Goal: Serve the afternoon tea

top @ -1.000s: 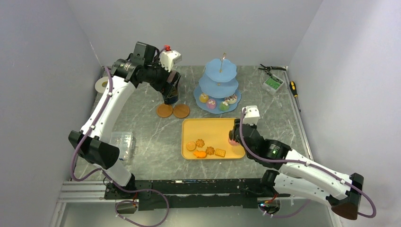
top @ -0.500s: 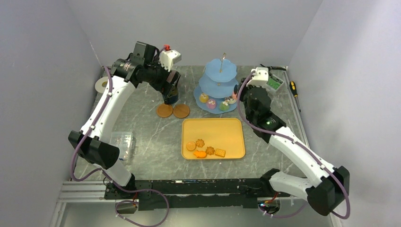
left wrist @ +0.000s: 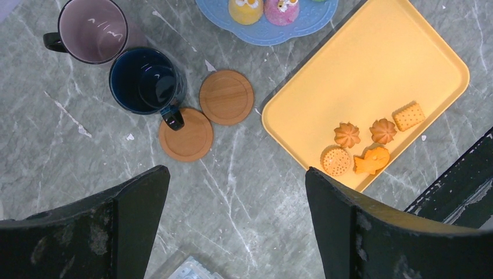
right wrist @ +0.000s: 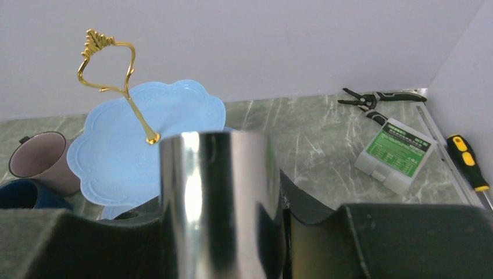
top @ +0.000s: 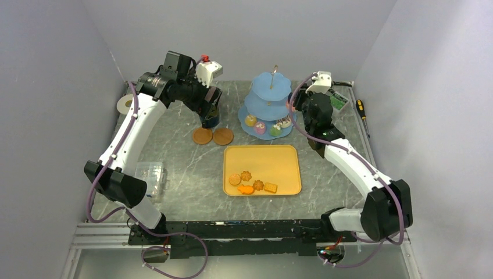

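Note:
The light-blue three-tier stand (top: 270,87) stands at the back, with small cakes (top: 260,127) on its bottom tier. Several orange biscuits (top: 253,185) lie on the yellow tray (top: 261,157). My left gripper (top: 209,113) hangs open and empty above the dark-blue mug (left wrist: 145,80), the mauve mug (left wrist: 93,29) and two brown coasters (left wrist: 227,97). My right gripper (top: 299,107) is at the stand's right side, level with the upper tiers (right wrist: 186,110). It is shut on shiny metal tongs (right wrist: 221,192), which hold a pink cake.
A white tape roll (top: 124,104) lies at the far left and a clear plastic box (top: 150,173) at the near left. Pliers (right wrist: 378,96), a green-and-white box (right wrist: 395,152) and a screwdriver (right wrist: 468,163) lie at the back right. Walls close three sides.
My right arm has swung from the tray's right edge back and up to the stand's right side. The left arm has not moved.

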Robot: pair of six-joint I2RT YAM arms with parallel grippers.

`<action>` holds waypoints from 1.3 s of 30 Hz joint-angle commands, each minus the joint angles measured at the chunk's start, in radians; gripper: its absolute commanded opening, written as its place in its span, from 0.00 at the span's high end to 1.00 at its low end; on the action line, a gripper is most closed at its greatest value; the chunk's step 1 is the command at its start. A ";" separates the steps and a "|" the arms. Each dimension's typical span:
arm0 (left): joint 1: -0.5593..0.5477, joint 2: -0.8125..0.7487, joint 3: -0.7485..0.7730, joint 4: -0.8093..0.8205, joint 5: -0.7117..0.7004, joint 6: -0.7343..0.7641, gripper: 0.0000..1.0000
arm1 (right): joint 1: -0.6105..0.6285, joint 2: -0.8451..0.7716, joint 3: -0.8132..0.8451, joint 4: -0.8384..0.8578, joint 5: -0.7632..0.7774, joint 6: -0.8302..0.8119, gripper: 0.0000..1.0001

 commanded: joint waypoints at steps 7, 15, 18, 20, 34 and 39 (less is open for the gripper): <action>-0.004 -0.034 0.005 0.030 -0.011 0.013 0.07 | -0.036 0.123 0.090 0.206 -0.092 0.054 0.69; -0.004 -0.036 0.006 0.031 -0.014 0.015 0.07 | -0.045 0.204 0.104 0.241 -0.099 0.076 0.69; -0.005 -0.036 0.004 0.034 -0.015 0.015 0.07 | -0.046 0.219 0.090 0.260 -0.107 0.081 0.68; -0.004 -0.033 0.004 0.033 -0.011 0.013 0.07 | -0.045 0.222 0.076 0.278 -0.115 0.081 0.64; -0.004 -0.024 0.022 0.019 -0.010 0.009 0.07 | -0.051 0.105 -0.053 0.334 -0.175 0.056 0.39; -0.004 -0.026 0.017 0.018 -0.013 0.010 0.07 | -0.057 0.032 -0.117 0.351 -0.185 0.053 0.39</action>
